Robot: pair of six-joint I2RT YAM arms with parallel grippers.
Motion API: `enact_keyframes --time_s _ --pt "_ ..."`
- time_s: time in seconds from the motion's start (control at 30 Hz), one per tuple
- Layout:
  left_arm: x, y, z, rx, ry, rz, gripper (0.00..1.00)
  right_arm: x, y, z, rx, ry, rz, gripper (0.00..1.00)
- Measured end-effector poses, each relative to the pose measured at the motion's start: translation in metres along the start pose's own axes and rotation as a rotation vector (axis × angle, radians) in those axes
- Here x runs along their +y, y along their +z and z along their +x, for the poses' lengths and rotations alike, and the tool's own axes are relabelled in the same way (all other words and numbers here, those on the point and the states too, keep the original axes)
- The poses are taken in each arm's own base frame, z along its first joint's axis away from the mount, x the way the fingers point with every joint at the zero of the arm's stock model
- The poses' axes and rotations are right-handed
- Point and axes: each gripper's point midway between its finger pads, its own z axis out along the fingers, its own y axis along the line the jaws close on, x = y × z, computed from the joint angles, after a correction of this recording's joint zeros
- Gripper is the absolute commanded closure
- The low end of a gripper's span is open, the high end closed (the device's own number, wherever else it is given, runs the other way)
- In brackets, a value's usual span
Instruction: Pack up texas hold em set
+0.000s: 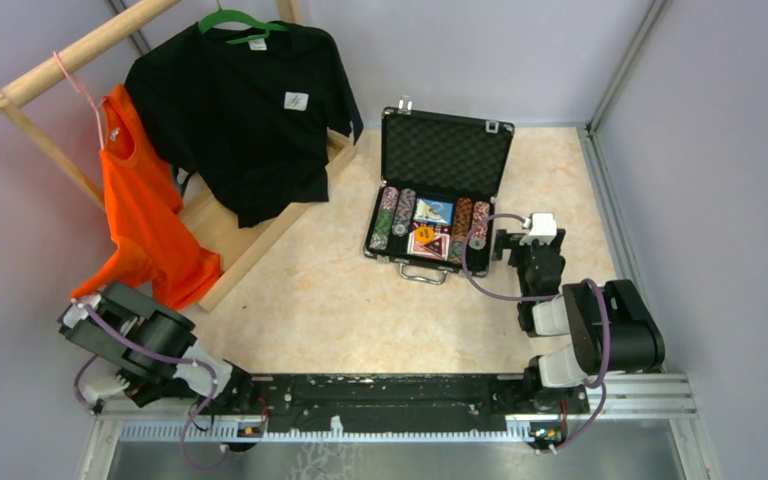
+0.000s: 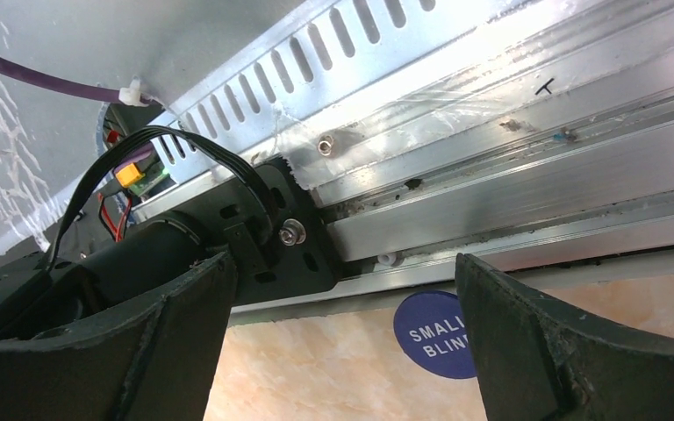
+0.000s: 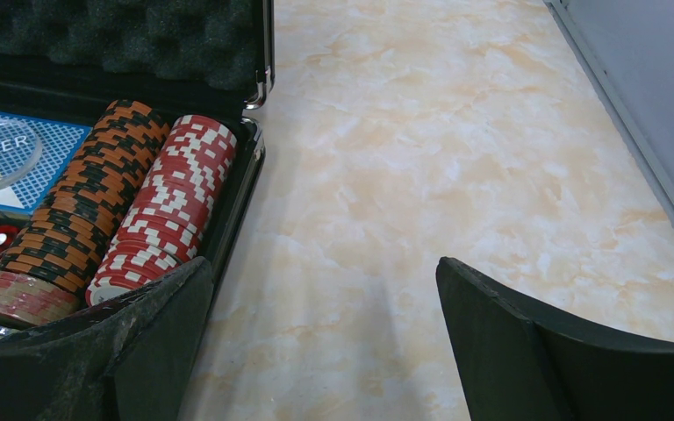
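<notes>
**Desk:** Where's the poker set, for the caption?

**Photog:** Black case (image 1: pixel 406 262) lies open on the marbled table (image 1: pixel 320 300), centre-right. Foam lid (image 1: pixel 447 150) upright at the far side, handle (image 1: pixel 423 272) twd the arms. Chip rows (image 1: pixel 388 215) fill both ends; card decks (image 1: pixel 434 212) and a yellow round token (image 1: pixel 424 233) sit btwn them.

**Desk:** And the claws?

**Photog:** Right gripper (image 3: pixel 323 281) hangs just beside the case's right end, jaws spread wide, nothing in them. Its left finger (image 3: pixel 140 342) overlaps the case edge in the wrist view, next to the red-white chips (image 3: pixel 171 210); can't tell if touching. Left gripper (image 2: pixel 344 281) is wide apart too, empty, arm folded at near-left, pointed at the metal rail (image 2: pixel 509 175).

**Desk:** Anything loose?

**Photog:** A blue "small blind" token (image 2: pixel 430 338) lies flat on the table by the rail, well apart from the case. Black T-shirt (image 1: pixel 245 110) and orange top (image 1: pixel 145 210) hang on the wooden rack (image 1: pixel 70 55), far left.
</notes>
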Motion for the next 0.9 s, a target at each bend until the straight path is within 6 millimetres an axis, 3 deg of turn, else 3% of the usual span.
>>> enact_keyframes --time_s 0.47,0.9 --pt "-0.015 0.002 0.019 0.076 0.006 0.066 0.00 0.000 0.000 0.000 0.000 0.000 0.000 0.01" --pt "-0.016 0.001 0.021 0.059 0.025 0.082 0.00 0.000 0.000 0.000 0.000 0.000 0.000 0.01"
